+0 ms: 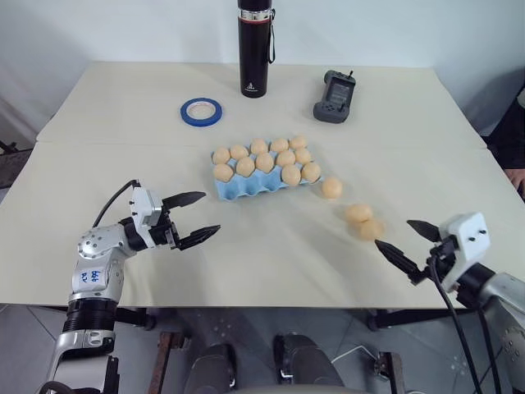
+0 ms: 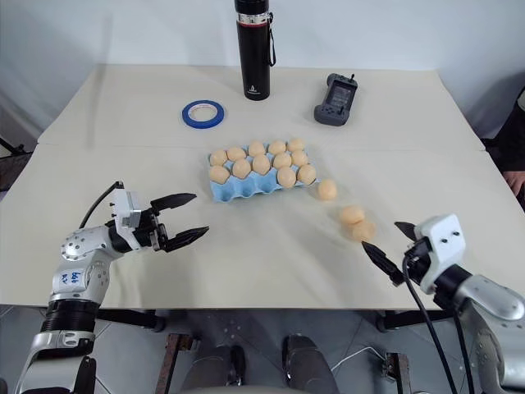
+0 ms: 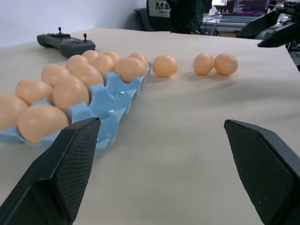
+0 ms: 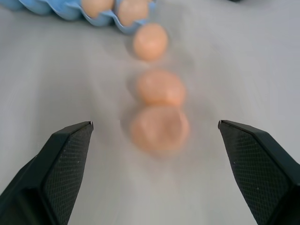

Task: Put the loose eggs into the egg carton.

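Table (image 1: 246,263): you have a cream top, seam running across.
Wall (image 1: 123,33): white, directly behind your table.
Floor (image 1: 25,336): grey, beneath the table.

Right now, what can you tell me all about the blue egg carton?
The egg carton is a light-blue moulded tray with three rows of cups, lying flat and slightly askew near the middle of the table. Twelve tan eggs sit in it, and three cups at its near left end look empty. A loose egg lies just off its right end. No gripper touches it.
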